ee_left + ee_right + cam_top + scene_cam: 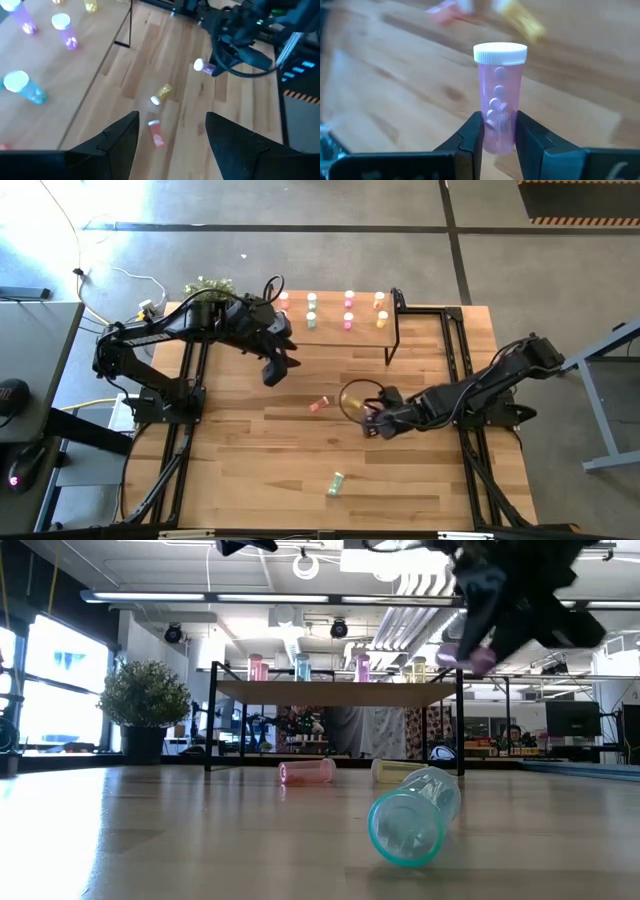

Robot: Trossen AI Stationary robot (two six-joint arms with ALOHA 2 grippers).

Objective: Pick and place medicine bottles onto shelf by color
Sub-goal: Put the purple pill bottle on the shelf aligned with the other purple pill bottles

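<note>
No label or writing could be read on any bottle. My right gripper (498, 131) had its two fingers clamped on the lower half of a pink bottle (499, 100) with a white cap, held clear of the bench (250, 470) near its middle, my arm reaching in from the right edge. Only my right wrist view showed the round tablets inside. My left gripper (172, 134) hung with its fingers spread and nothing between them, just in front of the shelf (330, 332) at the bench's far edge, where eight bottles stood in pairs. A salmon bottle (318, 404) and a yellow bottle (162, 94) lay mid-bench; a mint-green bottle (336, 483) lay toward the near edge, looming large in the low view.
</note>
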